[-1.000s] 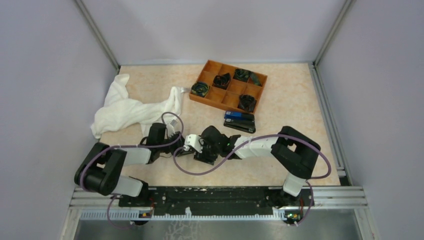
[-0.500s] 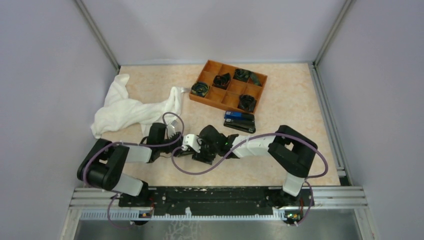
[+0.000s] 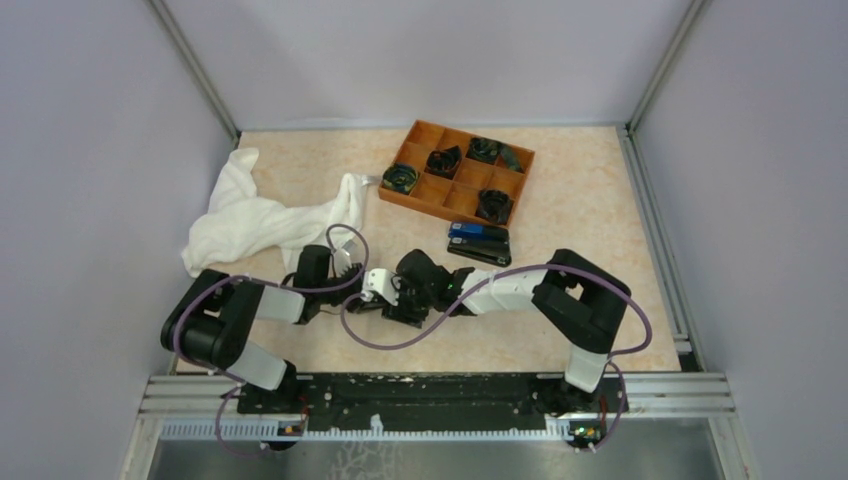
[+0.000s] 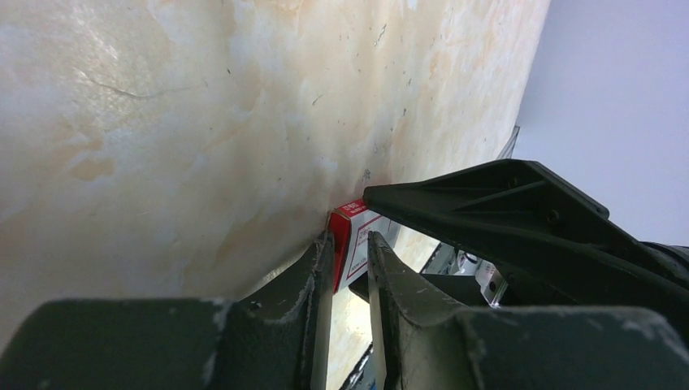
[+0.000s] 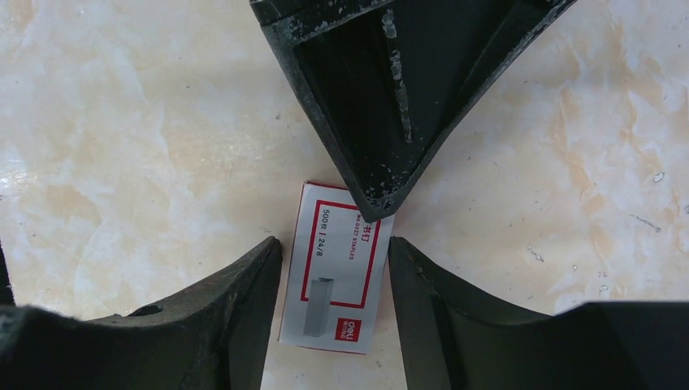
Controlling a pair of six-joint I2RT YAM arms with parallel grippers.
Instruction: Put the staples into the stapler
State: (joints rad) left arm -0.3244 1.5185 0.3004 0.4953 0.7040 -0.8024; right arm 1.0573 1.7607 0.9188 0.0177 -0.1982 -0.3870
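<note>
Clearly, the carton (image 5: 337, 268) of staples lies low over the surface (image 5: 122, 114) between the two arms, and in the right wrist view its long axis runs nearly from 12 to 6 o'clock. The right end effector (image 5: 335, 244) is directly above it, spread, with one finger along each long side, at 9 and at 3 o'clock. Whether these fingers already press the carton cannot be told. The left end effector (image 4: 349, 244) reaches in from 12 o'clock and seems to pinch the far short end between almost closed fingers. The next move is probably a pull along this long axis. The black stapler (image 3: 480, 255) lies well apart, at about 2 o'clock from the carton in the top view.
</note>
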